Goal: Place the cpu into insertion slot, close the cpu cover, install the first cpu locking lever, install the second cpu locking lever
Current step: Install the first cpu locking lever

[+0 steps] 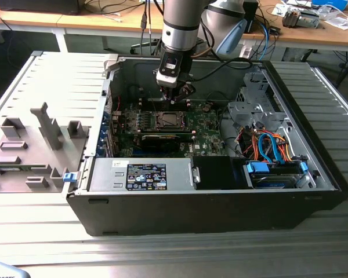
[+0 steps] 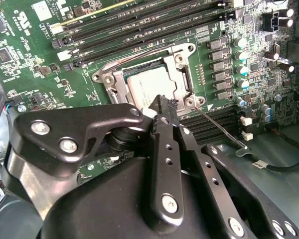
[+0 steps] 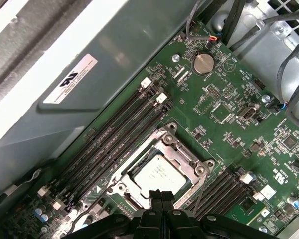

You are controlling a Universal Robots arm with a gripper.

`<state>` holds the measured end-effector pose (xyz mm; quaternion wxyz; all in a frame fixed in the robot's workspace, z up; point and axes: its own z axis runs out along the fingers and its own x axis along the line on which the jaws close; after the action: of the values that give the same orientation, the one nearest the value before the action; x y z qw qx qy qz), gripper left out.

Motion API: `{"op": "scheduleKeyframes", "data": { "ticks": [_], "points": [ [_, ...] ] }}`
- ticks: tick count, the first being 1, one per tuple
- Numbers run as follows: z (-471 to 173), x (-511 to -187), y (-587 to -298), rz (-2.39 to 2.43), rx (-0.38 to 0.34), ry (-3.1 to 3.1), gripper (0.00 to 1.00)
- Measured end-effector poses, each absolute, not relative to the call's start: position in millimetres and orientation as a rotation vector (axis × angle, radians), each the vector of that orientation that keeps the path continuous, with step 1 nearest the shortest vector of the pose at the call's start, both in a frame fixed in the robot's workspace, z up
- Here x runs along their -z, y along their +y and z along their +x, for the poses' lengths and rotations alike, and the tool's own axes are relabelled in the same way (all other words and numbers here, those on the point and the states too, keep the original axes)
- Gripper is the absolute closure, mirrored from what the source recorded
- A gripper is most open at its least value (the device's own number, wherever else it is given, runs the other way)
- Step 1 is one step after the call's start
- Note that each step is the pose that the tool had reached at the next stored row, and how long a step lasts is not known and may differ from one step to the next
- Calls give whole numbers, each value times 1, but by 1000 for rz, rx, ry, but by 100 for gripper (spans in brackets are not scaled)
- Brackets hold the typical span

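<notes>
Sitting in the insertion slot (image 1: 159, 121), the cpu (image 3: 157, 175) lies flat, with the cpu cover (image 3: 185, 155) apparently down around it. Step in hand, as judged: a locking lever (image 2: 219, 128), a thin wire standing free beside the socket. The hand (image 3: 159, 196), fingers together and holding nothing, hovers at the socket's edge. Seating the lever calls for a downward, sideways push under its hook. Memory slots (image 3: 112, 144) crowd both sides.

Arm (image 1: 178, 23) hangs vertical — its gripper (image 3: 161, 195) pinched closed.
</notes>
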<state>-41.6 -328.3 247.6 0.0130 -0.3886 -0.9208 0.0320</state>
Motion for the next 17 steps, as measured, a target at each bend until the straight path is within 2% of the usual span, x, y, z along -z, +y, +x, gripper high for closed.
{"op": "scheduleKeyframes", "data": {
  "ticks": [17],
  "points": [
    [-42, -248, -328, -1185, -100, -2880, 89]
  ]
}}
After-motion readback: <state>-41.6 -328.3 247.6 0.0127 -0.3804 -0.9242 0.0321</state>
